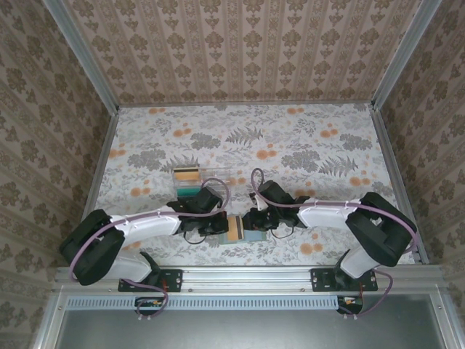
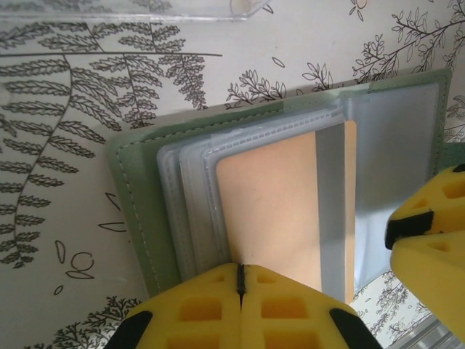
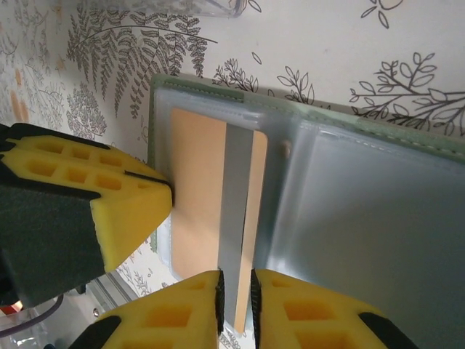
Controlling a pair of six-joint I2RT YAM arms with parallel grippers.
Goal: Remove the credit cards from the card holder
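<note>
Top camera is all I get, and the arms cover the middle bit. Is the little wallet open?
Observer: Yes. The pale green soft wallet lies open, with its clear sleeves facing up.
Operator: What's the orange thing?
Observer: A peach-orange plastic card with a grey stripe down it.
Operator: Who's got it?
Observer: Neither claw yet. The right one's yellow tips are open around the card's end.

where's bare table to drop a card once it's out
The far table beyond the tray, wall to wall, is bare. Near centre is crowded: left hand on the wallet, right hand at its card, tray just behind.
</note>
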